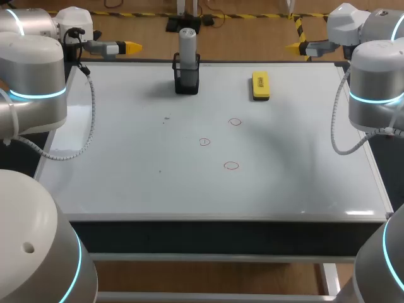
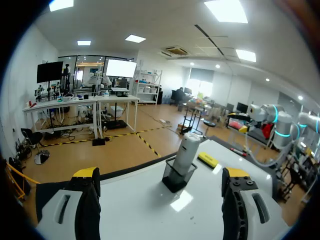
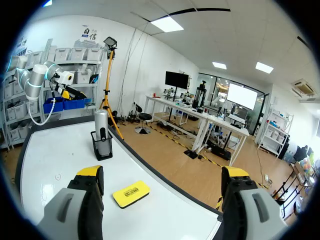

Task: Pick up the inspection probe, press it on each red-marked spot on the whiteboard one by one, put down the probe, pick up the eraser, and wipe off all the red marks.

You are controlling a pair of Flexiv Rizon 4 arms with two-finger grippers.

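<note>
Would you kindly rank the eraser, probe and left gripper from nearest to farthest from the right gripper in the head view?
1. eraser, on the right gripper side.
2. probe, upright in its holder, far middle.
3. left gripper, opposite far corner.

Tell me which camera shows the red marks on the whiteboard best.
The head view: it looks down on all three red circles on the whiteboard. The right wrist view catches one faint mark; the left wrist view shows none.
</note>
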